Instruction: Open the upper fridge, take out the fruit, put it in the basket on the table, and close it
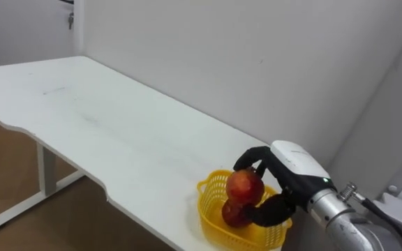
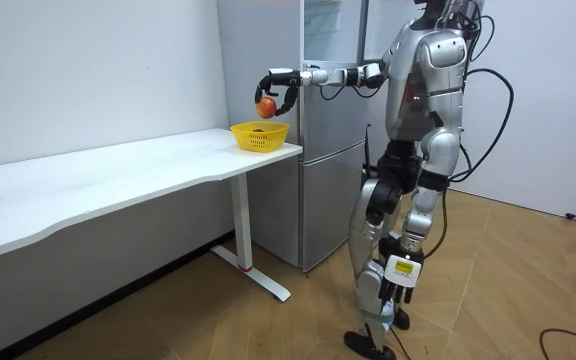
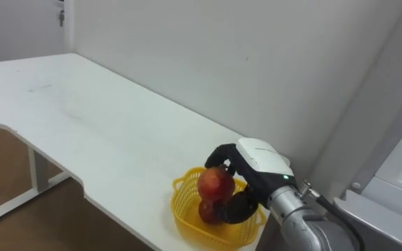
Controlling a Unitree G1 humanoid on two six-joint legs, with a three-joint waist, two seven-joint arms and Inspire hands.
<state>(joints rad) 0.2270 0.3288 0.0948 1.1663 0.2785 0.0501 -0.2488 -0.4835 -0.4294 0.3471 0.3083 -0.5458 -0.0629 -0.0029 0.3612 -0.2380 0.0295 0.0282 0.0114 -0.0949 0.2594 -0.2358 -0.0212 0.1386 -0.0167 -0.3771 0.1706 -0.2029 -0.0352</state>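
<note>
Right robot hand (image 1: 288, 183) curled round a round red apple (image 1: 245, 186), held just above a yellow plastic mesh basket (image 1: 210, 213). Probably a drop-off: a second red fruit (image 1: 234, 214) already lies inside. Basket sits near the white table's (image 1: 117, 132) front edge; open tabletop to the left.

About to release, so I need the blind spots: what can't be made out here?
1. Basket floor: eye views, covered by the right hand, the red fruit it holds and a second fruit below.
2. Lower fridge inside: room view, behind its grey front.
</note>
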